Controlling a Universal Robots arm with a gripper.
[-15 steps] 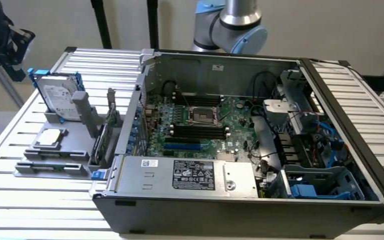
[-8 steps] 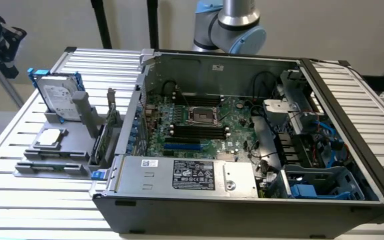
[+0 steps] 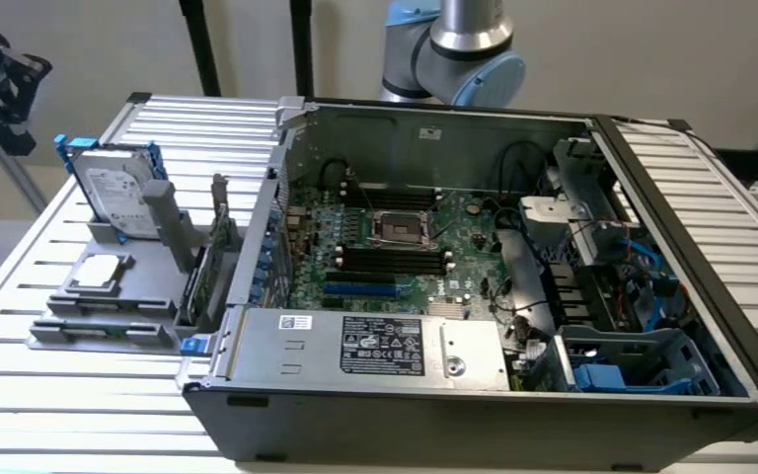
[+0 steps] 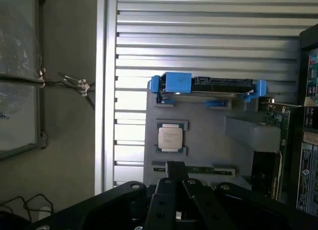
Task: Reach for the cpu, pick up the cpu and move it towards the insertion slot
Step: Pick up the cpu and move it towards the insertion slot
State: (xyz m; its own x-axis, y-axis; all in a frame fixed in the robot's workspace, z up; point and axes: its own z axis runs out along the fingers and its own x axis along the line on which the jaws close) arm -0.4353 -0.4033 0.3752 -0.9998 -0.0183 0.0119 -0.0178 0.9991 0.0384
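Observation:
The cpu (image 3: pixel 100 274) is a small silvery square chip lying flat in a grey holder (image 3: pixel 135 296) on the slatted table, at the exterior view's left of the open computer case. In the wrist view the cpu (image 4: pixel 170 137) sits well below and a little ahead of my gripper (image 4: pixel 175 166). The dark fingertips meet with nothing between them, high above the holder and touching nothing. The insertion slot (image 3: pixel 399 229) is a square socket with a shiny frame on the green motherboard inside the case.
A hard drive with blue rails (image 3: pixel 118 193) stands upright at the back of the holder, and a circuit card (image 3: pixel 208 262) stands at its case side. The case wall (image 3: pixel 267 247) rises between holder and motherboard. The arm's column (image 3: pixel 465 49) stands behind the case.

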